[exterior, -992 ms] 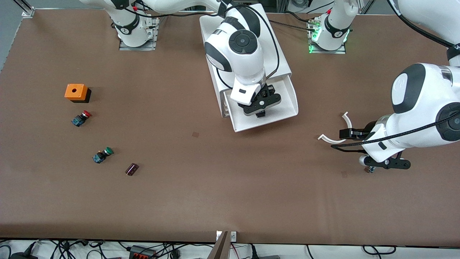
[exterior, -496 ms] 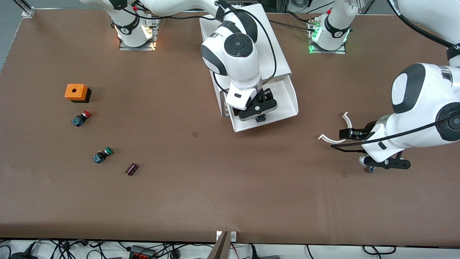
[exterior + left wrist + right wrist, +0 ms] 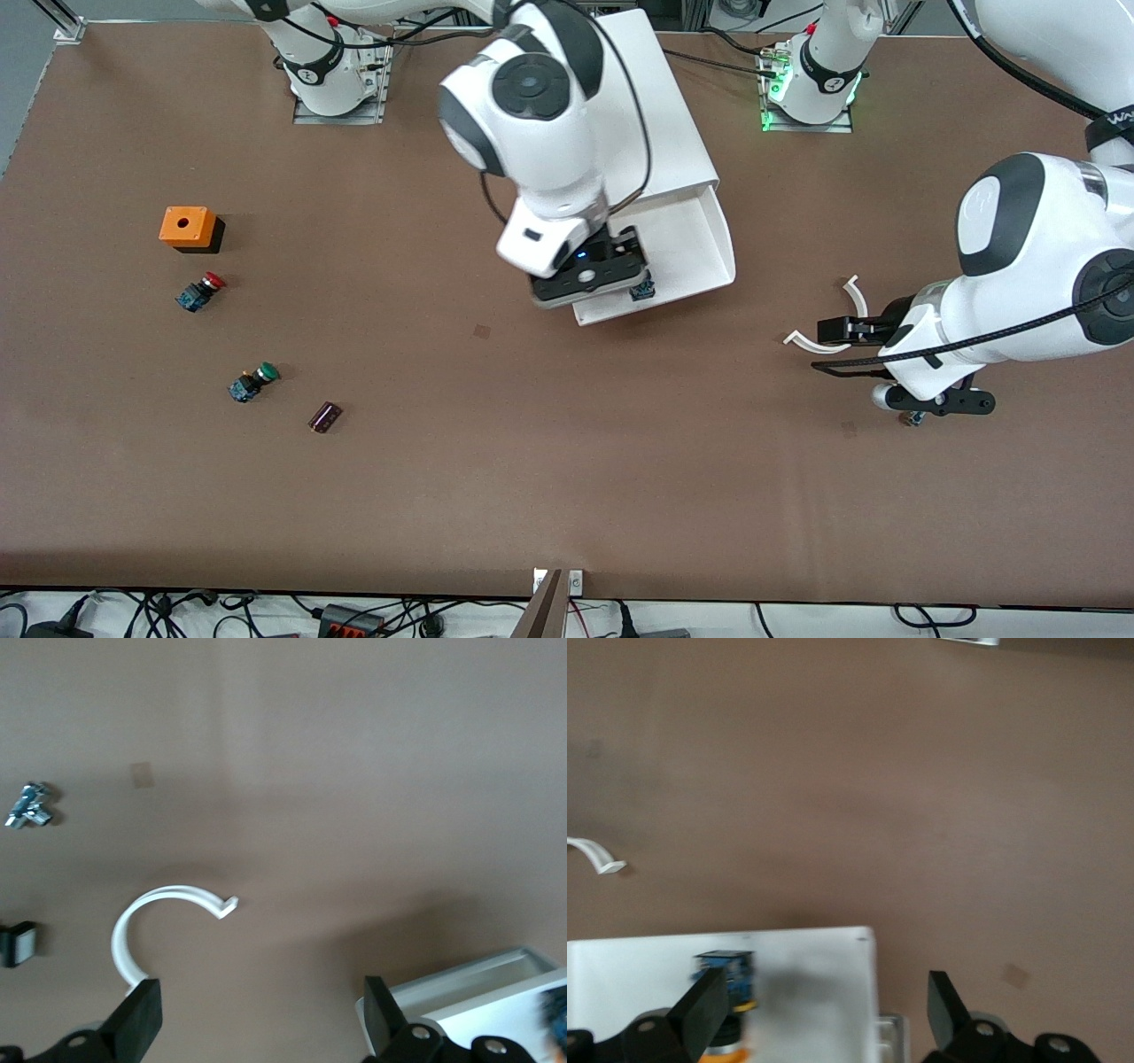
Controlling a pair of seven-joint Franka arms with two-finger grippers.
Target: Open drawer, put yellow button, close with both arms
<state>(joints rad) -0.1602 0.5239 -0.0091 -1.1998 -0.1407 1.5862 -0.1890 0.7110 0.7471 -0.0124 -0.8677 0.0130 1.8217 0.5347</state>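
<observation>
Jaws wide on both. Right gripper (image 3: 589,282) empty over drawer's (image 3: 700,257) front corner; yellow button (image 3: 643,290) lies loose inside the pulled-out drawer near its front lip. Left gripper (image 3: 837,331) is moving high above tabletop (image 3: 567,461) at a white curved hook (image 3: 151,921), gripping nothing.

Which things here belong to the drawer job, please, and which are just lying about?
Job: drawer, open; yellow button in it; right gripper; left gripper.
Lying about: orange box, red button, green button, white hook.
</observation>
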